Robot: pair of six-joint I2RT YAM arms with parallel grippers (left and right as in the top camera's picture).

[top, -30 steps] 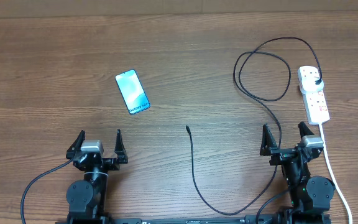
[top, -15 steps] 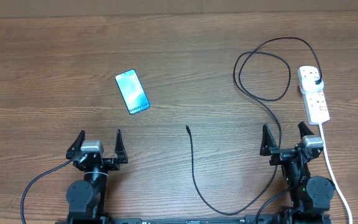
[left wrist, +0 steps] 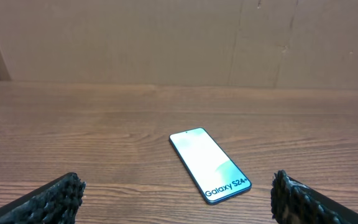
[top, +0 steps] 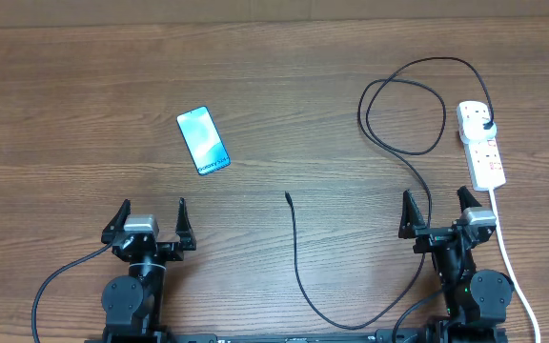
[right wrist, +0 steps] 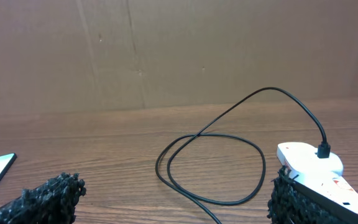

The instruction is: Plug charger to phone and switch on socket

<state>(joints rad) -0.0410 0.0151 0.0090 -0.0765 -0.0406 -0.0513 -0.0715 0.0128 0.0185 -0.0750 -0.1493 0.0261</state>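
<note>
Nothing is changing over the last second. Both arms are sitting where they were, and nothing on the table (top: 84,86) is shifting, so the task is not getting under way yet.

The phone (top: 203,140) is lying flat and screen-up, with nothing touching it. The left gripper (top: 152,208) is waiting on the robot's side of the phone and well apart from it. Its jaws are standing wide open and holding nothing, and in the left wrist view the phone is showing between the two fingers (left wrist: 55,196).

The charger (top: 295,252) is trailing away to the right of the phone. Its tip (top: 287,196) is resting loose to the phone's right, a little nearer the robot and not touching it. The socket (top: 481,145) is lying far to the right of the phone. The plug (top: 485,126) is apparently sitting in the socket's far end, though the switch positions are too small to read. The right gripper (top: 435,200) is hanging far to the phone's right, on the robot's side of the socket, spread fully and empty.

Both steps are still waiting to be done: the tip is needing a pickup, and the switch is needing a press.
</note>
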